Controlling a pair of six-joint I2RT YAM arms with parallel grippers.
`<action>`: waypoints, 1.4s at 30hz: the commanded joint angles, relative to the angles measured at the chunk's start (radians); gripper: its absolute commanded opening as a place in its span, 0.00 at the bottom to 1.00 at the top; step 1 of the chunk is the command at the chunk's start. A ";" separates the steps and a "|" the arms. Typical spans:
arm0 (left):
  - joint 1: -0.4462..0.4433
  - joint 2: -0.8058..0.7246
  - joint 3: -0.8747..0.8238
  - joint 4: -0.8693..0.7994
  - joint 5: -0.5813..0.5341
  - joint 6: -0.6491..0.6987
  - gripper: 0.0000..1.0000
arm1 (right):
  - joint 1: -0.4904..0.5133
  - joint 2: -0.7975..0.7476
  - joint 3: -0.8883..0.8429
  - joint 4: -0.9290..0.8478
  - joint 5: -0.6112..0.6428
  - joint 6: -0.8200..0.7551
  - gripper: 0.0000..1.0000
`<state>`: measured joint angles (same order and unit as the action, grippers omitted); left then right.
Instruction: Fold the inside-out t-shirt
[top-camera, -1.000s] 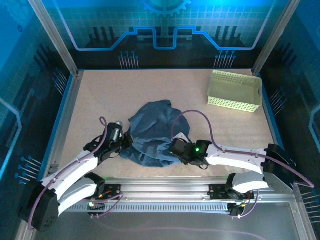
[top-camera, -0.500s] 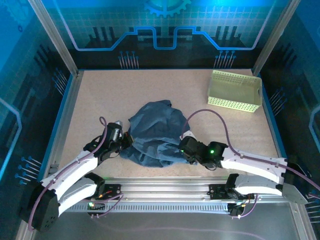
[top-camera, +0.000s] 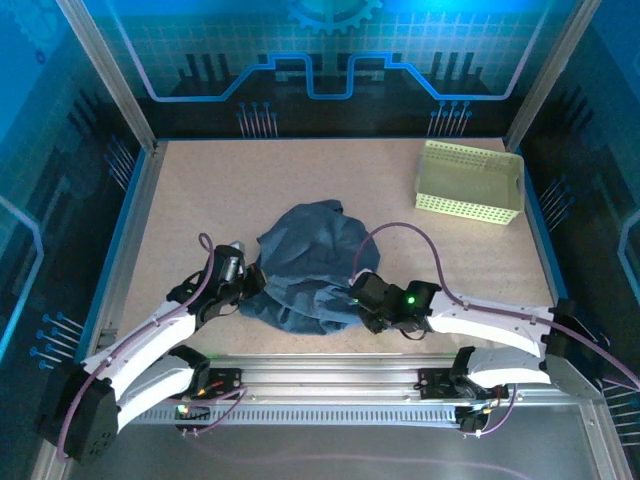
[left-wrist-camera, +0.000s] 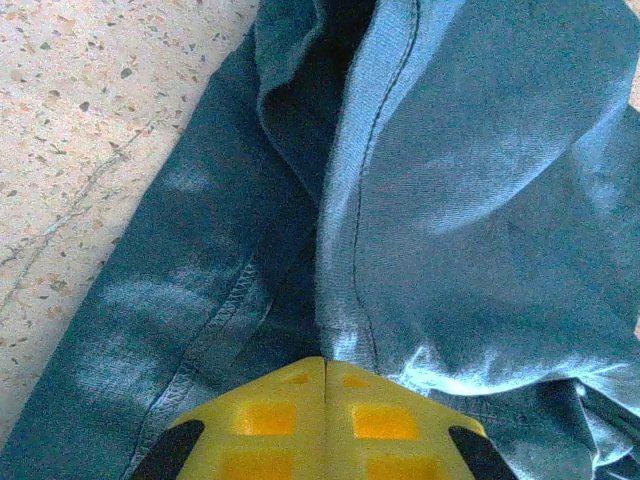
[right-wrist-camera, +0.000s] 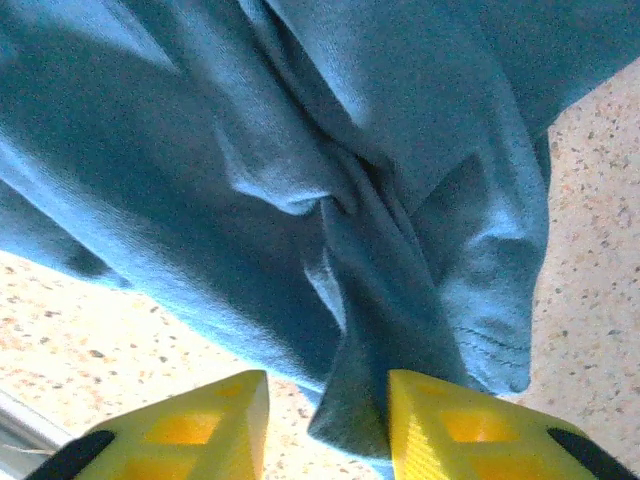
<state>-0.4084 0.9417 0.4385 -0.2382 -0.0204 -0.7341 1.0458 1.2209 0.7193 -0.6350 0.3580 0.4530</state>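
The left gripper (left-wrist-camera: 325, 363) is pinching the inside-out t-shirt (top-camera: 310, 262) at its left edge; the right gripper (right-wrist-camera: 326, 382) is gaping around its near-right fold.

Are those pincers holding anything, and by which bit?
The left pincer is shut on a seamed fold of the t-shirt, at its left edge. The right pincer is open, a fold between its fingers, ungripped.

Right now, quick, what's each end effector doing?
Left end effector: closed, pinching a fold of the t-shirt.
Right end effector: open, a t-shirt fold between its fingers.
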 joint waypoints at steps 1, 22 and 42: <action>0.011 0.002 0.023 0.002 0.016 0.008 0.00 | -0.005 0.014 0.040 -0.047 0.054 0.027 0.26; 0.052 -0.239 0.168 -0.047 0.053 0.017 0.00 | -0.062 -0.505 0.098 -0.067 0.180 -0.145 0.00; 0.059 -0.459 0.348 0.010 -0.106 0.012 0.00 | -0.096 -0.736 0.135 0.155 0.200 -0.291 0.00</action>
<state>-0.3618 0.5114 0.7422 -0.2928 -0.0681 -0.7338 0.9649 0.5133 0.8322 -0.5640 0.5087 0.1810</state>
